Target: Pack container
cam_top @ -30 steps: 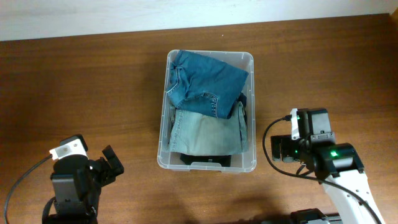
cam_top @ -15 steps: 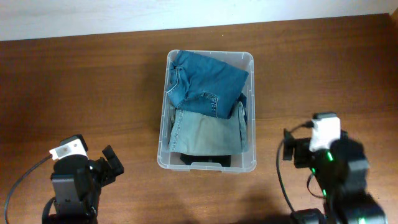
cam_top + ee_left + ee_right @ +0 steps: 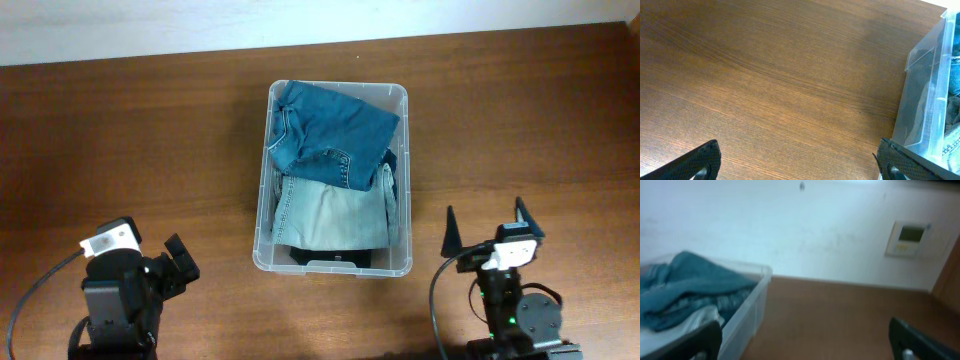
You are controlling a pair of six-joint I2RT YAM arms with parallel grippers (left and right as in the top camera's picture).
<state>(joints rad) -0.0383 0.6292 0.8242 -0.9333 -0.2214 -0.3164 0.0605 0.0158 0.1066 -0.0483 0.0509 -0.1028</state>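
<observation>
The clear plastic container (image 3: 401, 150) stands in the middle of the table. It holds folded dark blue jeans (image 3: 330, 130) at the far end and lighter jeans (image 3: 330, 215) at the near end. Its wall shows at the right edge of the left wrist view (image 3: 935, 100) and at the left of the right wrist view (image 3: 747, 310). My left gripper (image 3: 178, 262) is open and empty at the front left of the table. My right gripper (image 3: 487, 225) is open and empty at the front right, right of the container, fingers pointing to the far side.
The wooden table (image 3: 130, 140) runs to a pale wall at the back. The right wrist view shows the wall with a small wall panel (image 3: 910, 237).
My right arm has drawn back toward the front edge and turned, so its open fingers now point away from me. The left arm and the container have not moved.
</observation>
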